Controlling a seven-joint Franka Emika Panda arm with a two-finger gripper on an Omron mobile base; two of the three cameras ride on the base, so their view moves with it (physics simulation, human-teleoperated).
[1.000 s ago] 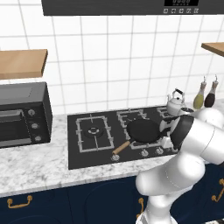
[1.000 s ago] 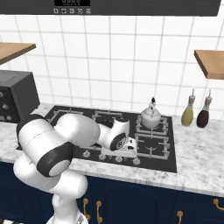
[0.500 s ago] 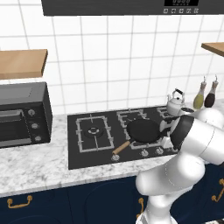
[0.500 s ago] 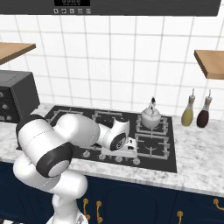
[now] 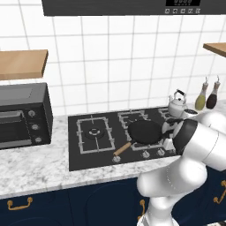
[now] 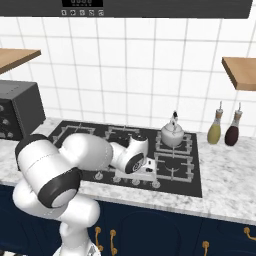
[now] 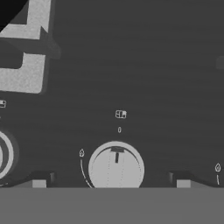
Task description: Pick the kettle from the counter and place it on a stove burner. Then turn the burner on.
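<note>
Hand (image 7: 111,179) spread wide, holding nothing, fingertips either side of a round stove knob (image 7: 116,168) at the cooktop (image 6: 195,175) front edge. Frying pan (image 5: 145,131) behind. Kettle (image 6: 171,133) upright on the cooktop's rear right burner.

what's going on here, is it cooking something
A white robot arm is working at the stove. The kettle already stands on a back burner, apart from the arm. The hand is now down at the stove's front edge, its fingers open on either side of a round control knob, not closed on it. A black pan rests on another burner.
</note>
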